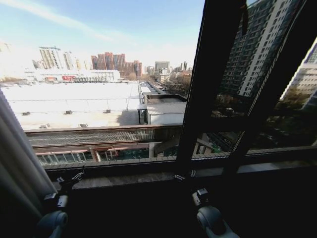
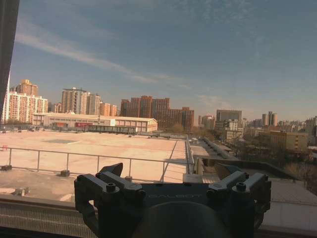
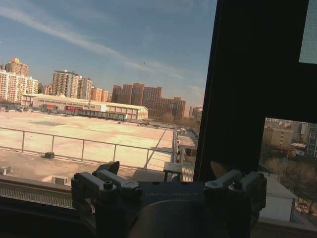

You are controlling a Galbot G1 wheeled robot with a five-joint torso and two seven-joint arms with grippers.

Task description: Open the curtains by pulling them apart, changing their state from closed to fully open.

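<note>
One panel of the curtains [image 1: 15,158] hangs bunched at the far left edge of the head view, its pale pleats beside my left arm. The glass across the middle is uncovered and shows rooftops and city blocks. My left gripper [image 1: 69,177] sits low near the window sill, just right of that panel, open and holding nothing; its wrist view shows the spread fingers [image 2: 116,169] against the rooftop outside. My right gripper [image 1: 185,175] is also low at the sill, in front of the dark window frame post [image 1: 200,94], open and empty [image 3: 166,168].
A dark window sill [image 1: 148,173] runs across the bottom of the pane. The thick frame post and a slanted dark bar [image 1: 275,94] divide the window on the right. Below the sill everything is in deep shadow.
</note>
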